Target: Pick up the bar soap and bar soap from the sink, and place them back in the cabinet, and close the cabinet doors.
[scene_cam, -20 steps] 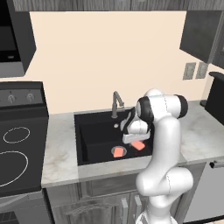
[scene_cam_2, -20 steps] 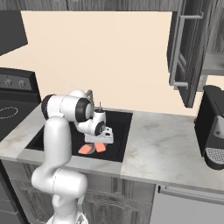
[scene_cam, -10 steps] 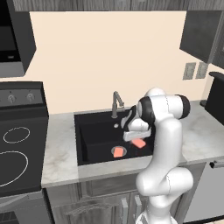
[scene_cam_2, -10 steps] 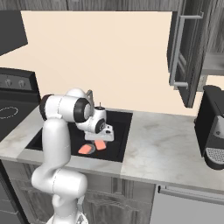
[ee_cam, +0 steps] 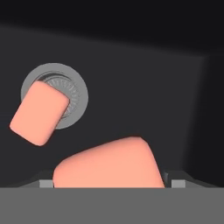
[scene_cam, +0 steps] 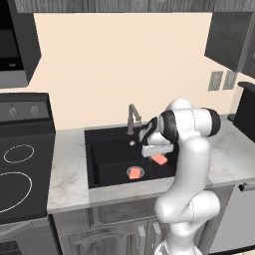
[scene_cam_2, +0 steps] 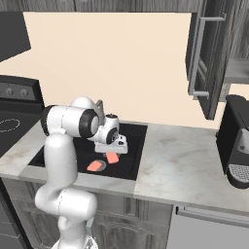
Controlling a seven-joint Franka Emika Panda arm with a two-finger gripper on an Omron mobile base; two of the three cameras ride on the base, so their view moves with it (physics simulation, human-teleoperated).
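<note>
In the left base view, my white arm is bending down over the large black rectangular sink (scene_cam: pixel 107 149), and my two-finger gripper (scene_cam: pixel 158 156) is hanging inside the basin with a small salmon-orange bar soap (scene_cam: pixel 159 159) showing just under it; from here I cannot tell whether my fingers are clamping it or only standing around it. The second salmon-orange bar soap (scene_cam: pixel 134 173) is lying on the sink floor, partly over the round silver drain (scene_cam: pixel 140 172), near the first soap but apart from it. The grey metal gooseneck faucet (scene_cam: pixel 132 116) is standing at the back rim of the sink, and the black stovetop with white rings (scene_cam: pixel 17 174) is sitting to the left. In the right base view, my gripper (scene_cam_2: pixel 112 151) is hovering over the basin with the one soap (scene_cam_2: pixel 112 158) directly below it, and the other soap (scene_cam_2: pixel 95 166) is resting to its left on the sink bottom. Up at the right, the dark grey wood-grain wall cabinet (scene_cam_2: pixel 233 48) is standing open, its tall panelled door (scene_cam_2: pixel 206 58) with a long silver bar handle (scene_cam_2: pixel 196 56) swung outward, and a black coffee machine (scene_cam_2: pixel 236 141) is sitting on the counter below. In the hand view, the nearer soap (ee_cam: pixel 109 164) is lying between my finger tips at the bottom edge, tilted, but the tips are too hidden to say whether they are pressing on it, while the farther soap (ee_cam: pixel 39 113) is lying across the left part of the drain (ee_cam: pixel 72 92).
</note>
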